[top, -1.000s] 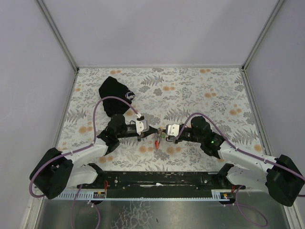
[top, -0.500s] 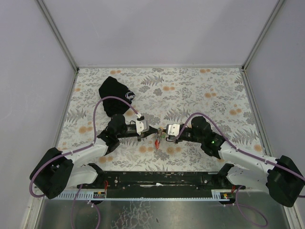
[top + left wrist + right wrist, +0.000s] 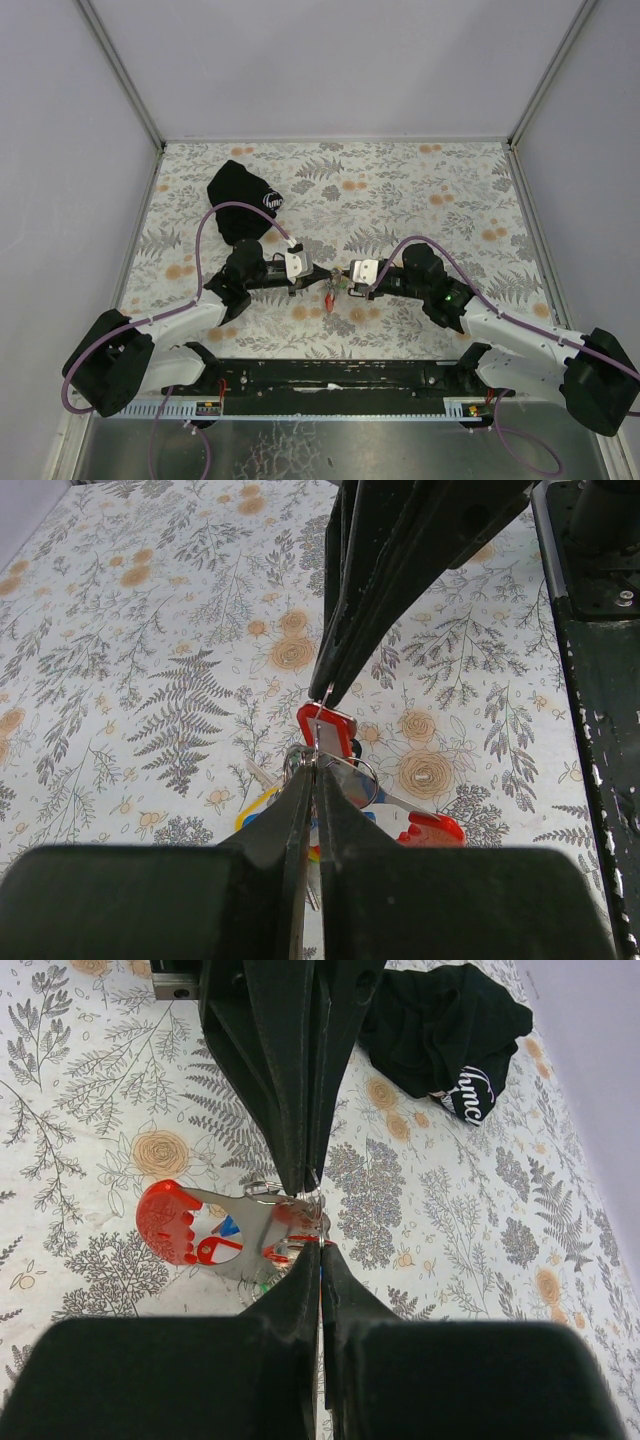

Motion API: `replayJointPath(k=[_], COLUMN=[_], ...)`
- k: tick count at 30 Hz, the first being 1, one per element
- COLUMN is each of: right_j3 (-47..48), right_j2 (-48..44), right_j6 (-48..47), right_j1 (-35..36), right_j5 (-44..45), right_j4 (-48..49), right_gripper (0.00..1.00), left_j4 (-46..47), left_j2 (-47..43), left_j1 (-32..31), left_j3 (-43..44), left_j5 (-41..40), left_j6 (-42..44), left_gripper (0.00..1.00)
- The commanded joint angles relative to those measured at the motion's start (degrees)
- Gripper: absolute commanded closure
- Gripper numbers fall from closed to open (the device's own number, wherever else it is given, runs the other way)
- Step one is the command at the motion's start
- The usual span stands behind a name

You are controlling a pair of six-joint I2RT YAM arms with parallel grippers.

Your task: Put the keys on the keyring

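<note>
Nearest the onlooker, a black metal mounting rail (image 3: 330, 375) runs along the near edge of the table and carries both arm bases. From it the two arms reach inward and meet tip to tip just near of the table's centre.

The left gripper (image 3: 324, 274) has its fingers pressed together, and so does the right gripper (image 3: 344, 274). Each pinches a metal part of the bunch of tiny keys with coloured oblong plastic tags (image 3: 330, 292), which sits between the two tips. Exactly which piece each one grips cannot be told.

- A red plastic tag (image 3: 326, 730) hangs just below the right gripper's tips.
- A thin metal ring (image 3: 374, 772) shows within the bunch.
- A flat metal piece with a red rounded end (image 3: 190, 1228) juts out sideways – yellow and blue tags show behind it.

The grey-and-orange floral table covering (image 3: 420, 190) lies beneath. Far left on it, well apart from the bunch, sits a crumpled black cloth pouch with a white logo (image 3: 240, 205).
</note>
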Motion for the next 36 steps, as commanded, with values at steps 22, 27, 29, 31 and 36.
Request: replayJointPath(k=[22,27,29,31,36], right_j3=[3.62,3.41,3.14,3.2,3.39], right_j2=[0.29,-0.7,-0.94,-0.91,-0.58], right_j6=[-0.59,-0.49,-0.48,-0.57,-0.59], right_j1=[0.56,0.56,0.56,0.56,0.56], right_j5=[-0.3,1.05,0.69,0.37,-0.1], right_j4=[0.24,-0.81,-0.94,-0.91,-0.35], right_gripper=[1.0,1.0,1.0,1.0,1.0], left_j4=[0.86,0.42,0.35,0.29,0.2], left_j2=[0.19,0.18,0.27,0.33,0.15], left_j1=[0.04,0.0,0.02,-0.05,0.02], left_j3=[2.16,2.16,2.13,2.16,2.16], left_j5=[0.26,-0.04,-0.02,0.02,0.2], left_j6=[0.71,0.99,0.97,0.99,1.04], left_gripper=[1.0,1.0,1.0,1.0,1.0])
